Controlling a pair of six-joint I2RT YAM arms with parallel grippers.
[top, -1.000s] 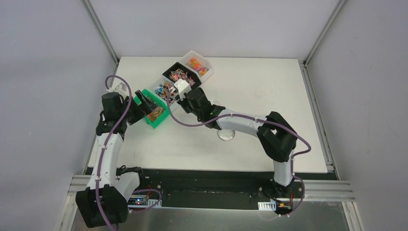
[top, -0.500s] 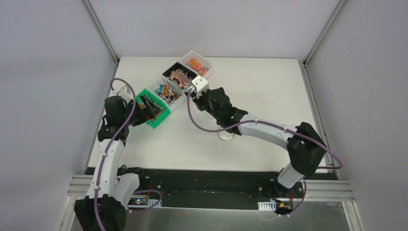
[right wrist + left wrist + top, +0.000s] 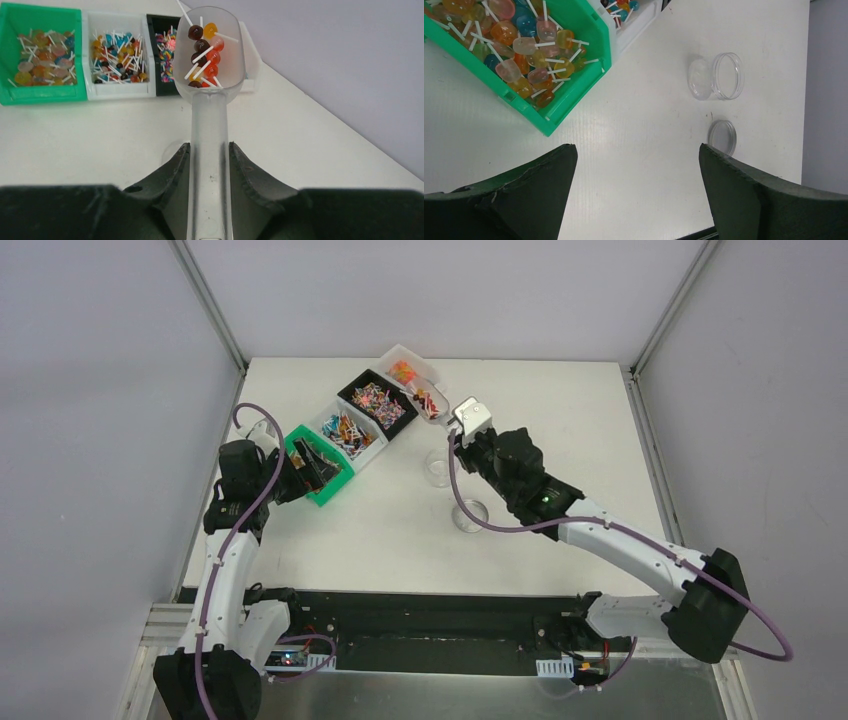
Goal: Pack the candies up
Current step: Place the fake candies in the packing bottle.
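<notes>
White tabletop; right gripper clamped on clear scoop handle, left gripper spread, empty. Lollipop candies look light and loose, likely to roll: hold scoop level, carry by handle.

The white table carries four open bins in a touching diagonal row at its far left, namely a green bin, a white bin, a black bin and a far white bin, with a clear round jar near the centre and its lid lying apart on the near side.
</notes>
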